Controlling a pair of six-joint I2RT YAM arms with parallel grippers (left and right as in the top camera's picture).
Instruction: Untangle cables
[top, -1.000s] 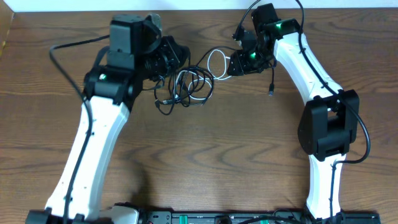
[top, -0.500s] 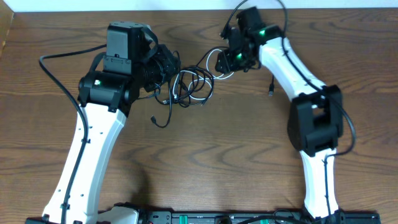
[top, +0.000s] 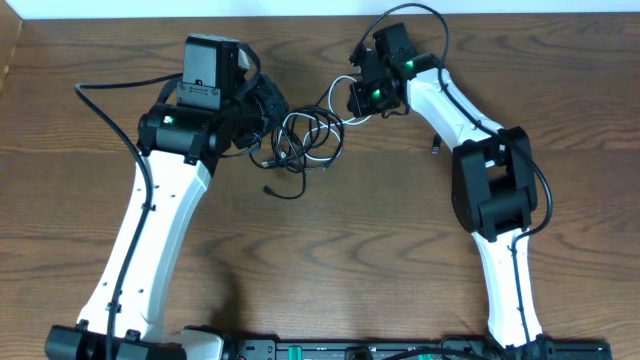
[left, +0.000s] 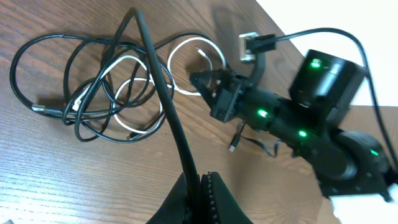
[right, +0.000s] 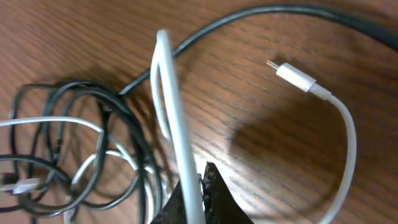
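The cables (top: 303, 142) lie in a loose knot of black and white loops on the counter (top: 350, 250), in the upper middle of the overhead frame, between the two arms. The left claw (left: 201, 186) is pressed together on a black cable (left: 163, 106), which arches slackly from the heap down to the bottom centre of its wrist view. The right claw (right: 200, 190) pinches a white cable (right: 171, 106) the same way, and a white plug tip (right: 291, 73) lies free on the wood at upper right. With each arm gripping a different colour from opposite sides, the hold looks meant to draw the strands apart rather than tighten the knot.
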